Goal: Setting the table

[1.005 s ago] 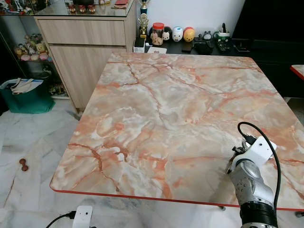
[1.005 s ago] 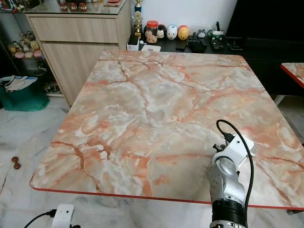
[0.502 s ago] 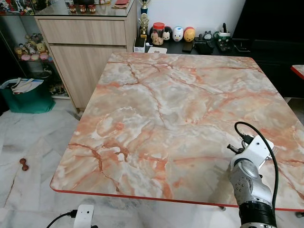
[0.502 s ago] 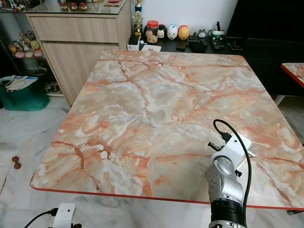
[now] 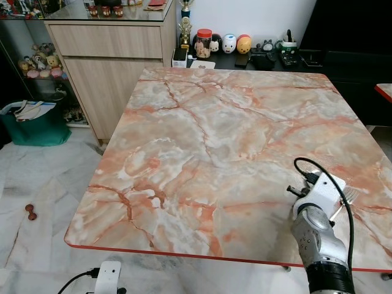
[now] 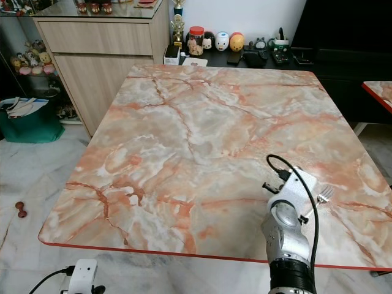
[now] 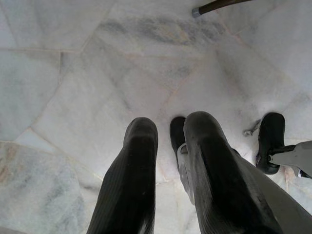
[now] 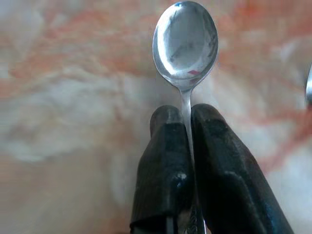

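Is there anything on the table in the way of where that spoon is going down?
Nothing visible blocks it. The right gripper holds the spoon over bare marble table. A fork lies just beside the gripper, on the robot's right; it looks clear of the spoon.

A home dining area is shown: a marble-patterned table (image 5: pixel 214 135) on a tiled floor (image 5: pixel 37 184), a wooden sideboard (image 5: pixel 107 55) far left, figurines (image 5: pixel 226 43) shelved behind.

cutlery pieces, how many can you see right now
2. A spoon is clamped by its handle in the right gripper above the table. A fork lies on the table beside the right arm. More may be hidden behind that arm.
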Motion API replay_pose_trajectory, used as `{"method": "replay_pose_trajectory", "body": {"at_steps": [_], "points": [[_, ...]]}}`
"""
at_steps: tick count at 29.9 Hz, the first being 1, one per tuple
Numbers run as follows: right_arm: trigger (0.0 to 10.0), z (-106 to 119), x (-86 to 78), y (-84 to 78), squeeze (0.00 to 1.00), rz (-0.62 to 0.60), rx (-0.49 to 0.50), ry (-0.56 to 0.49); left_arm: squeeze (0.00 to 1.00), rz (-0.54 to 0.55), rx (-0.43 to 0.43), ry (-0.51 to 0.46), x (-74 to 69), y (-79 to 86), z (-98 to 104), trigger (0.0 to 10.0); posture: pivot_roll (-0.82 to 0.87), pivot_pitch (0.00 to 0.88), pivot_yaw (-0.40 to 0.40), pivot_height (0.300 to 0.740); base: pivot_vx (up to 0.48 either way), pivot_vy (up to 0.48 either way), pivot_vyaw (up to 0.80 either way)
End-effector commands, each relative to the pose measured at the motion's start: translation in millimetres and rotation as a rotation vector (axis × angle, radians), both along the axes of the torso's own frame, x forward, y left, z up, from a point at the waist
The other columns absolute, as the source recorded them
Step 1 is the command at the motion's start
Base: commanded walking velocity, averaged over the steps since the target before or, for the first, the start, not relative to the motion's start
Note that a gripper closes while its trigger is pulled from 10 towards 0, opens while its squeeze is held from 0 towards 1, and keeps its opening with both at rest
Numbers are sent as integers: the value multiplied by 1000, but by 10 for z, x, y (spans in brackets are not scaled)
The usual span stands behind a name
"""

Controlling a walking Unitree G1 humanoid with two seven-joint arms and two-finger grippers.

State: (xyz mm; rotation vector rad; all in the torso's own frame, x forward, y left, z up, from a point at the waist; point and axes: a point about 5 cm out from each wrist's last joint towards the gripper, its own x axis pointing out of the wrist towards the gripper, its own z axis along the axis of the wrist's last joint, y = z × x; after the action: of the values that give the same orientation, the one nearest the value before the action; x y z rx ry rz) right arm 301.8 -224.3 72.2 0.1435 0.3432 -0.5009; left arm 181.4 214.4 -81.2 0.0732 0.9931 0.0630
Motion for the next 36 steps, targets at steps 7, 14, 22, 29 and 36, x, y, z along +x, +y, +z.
{"method": "replay_pose_trajectory", "body": {"at_steps": [7,14,22,29,36], "points": [[10000,402,-103,73,0,199,-246,-300,0,-2,18,22,-58,28,-23,10000,-28,0,-47,740,0,0,0],[10000,446,-331,136,0,309,-300,-390,0,-1,30,19,-55,30,-22,10000,-41,0,-36,740,0,0,0],[10000,528,-378,272,0,440,-275,-481,0,2,43,30,-144,38,-57,10000,-33,0,-27,740,0,0,0],[10000,648,-317,426,0,575,-301,-544,0,6,50,18,-129,116,-32,10000,-38,0,-24,740,0,0,0],[10000,687,-192,435,0,511,-266,-568,0,-13,46,12,-86,85,-20,10000,-40,0,-16,740,0,0,0]]}}
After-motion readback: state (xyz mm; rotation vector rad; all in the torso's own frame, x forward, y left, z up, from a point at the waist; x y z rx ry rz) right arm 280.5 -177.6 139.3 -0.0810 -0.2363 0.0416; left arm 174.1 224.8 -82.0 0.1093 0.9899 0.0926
